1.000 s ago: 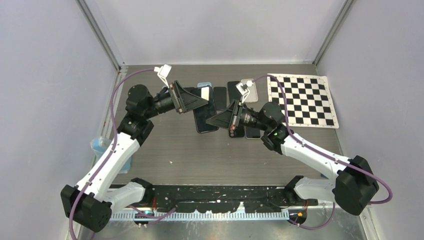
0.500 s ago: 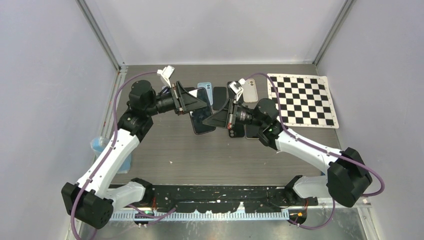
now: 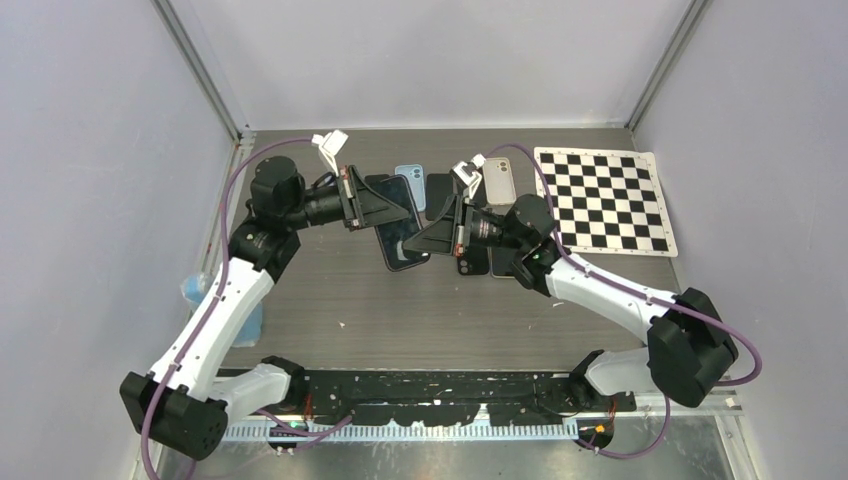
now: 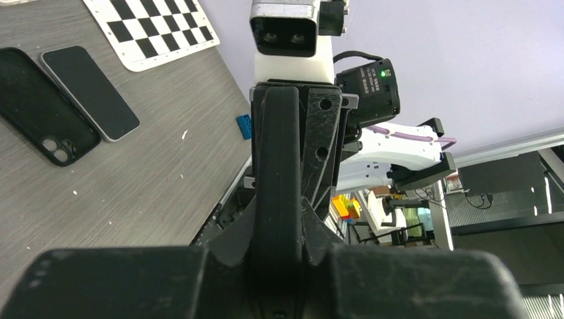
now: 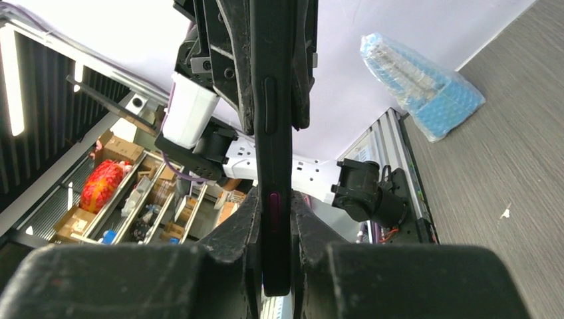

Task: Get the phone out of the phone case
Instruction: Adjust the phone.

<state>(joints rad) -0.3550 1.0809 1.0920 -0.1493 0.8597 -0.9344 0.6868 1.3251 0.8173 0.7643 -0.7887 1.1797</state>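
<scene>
A dark phone in a black phone case (image 3: pixel 402 238) hangs tilted above the table, held between both arms. My left gripper (image 3: pixel 388 208) clamps its far upper end; in the left wrist view the black case edge (image 4: pixel 277 166) runs straight up between the fingers, both pressing on it. My right gripper (image 3: pixel 437 237) is shut on the opposite side. The right wrist view has the case's edge with its side buttons (image 5: pixel 272 100) pinched between the jaws, and my left gripper (image 5: pixel 269 40) sits at its far end.
Several loose phones and cases lie at the back of the table: a blue one (image 3: pixel 411 175), a black one (image 3: pixel 440 196), a beige one (image 3: pixel 499 185). A checkerboard sheet (image 3: pixel 605 200) lies at the back right. A blue packet (image 3: pixel 197 291) sits at the left edge.
My left gripper has closed onto the cased phone's end. Both arms have barely moved, and the phone is in about the same place.
</scene>
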